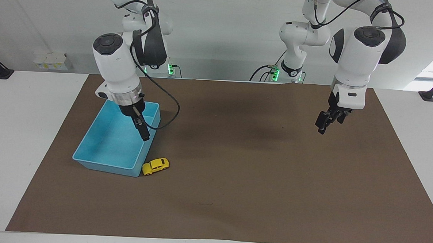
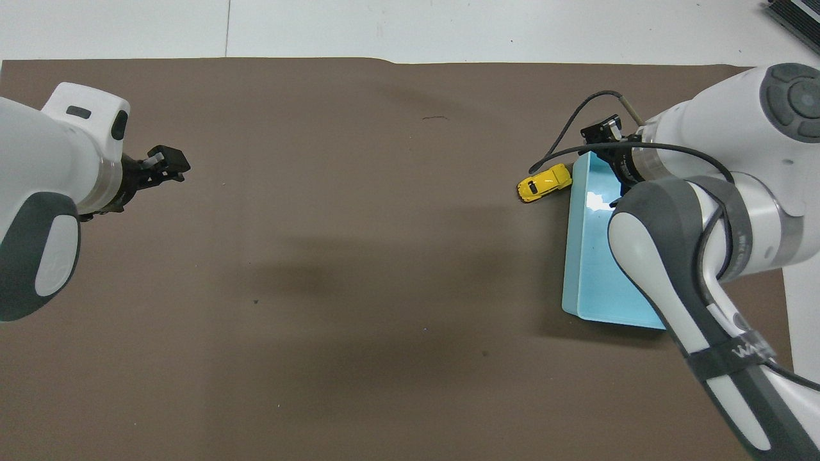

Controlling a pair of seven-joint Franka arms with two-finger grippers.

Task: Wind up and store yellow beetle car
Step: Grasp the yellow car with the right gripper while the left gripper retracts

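Here, the yellow beetle car (image 1: 155,166) sits on the surface's brown mat (image 1: 235,195), touching the blue bin's (image 1: 105,146) corner farthest from the robots. The right gripper (image 1: 145,136) hangs over the bin's edge; the left gripper (image 1: 322,126) hovers over bare mat. Both are fully open.

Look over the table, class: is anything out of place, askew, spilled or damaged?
Nothing is spilled or damaged. The yellow beetle car stands upright on the brown mat, against the corner of the blue bin and not yet inside it. The bin lies slightly askew to the mat's edges.
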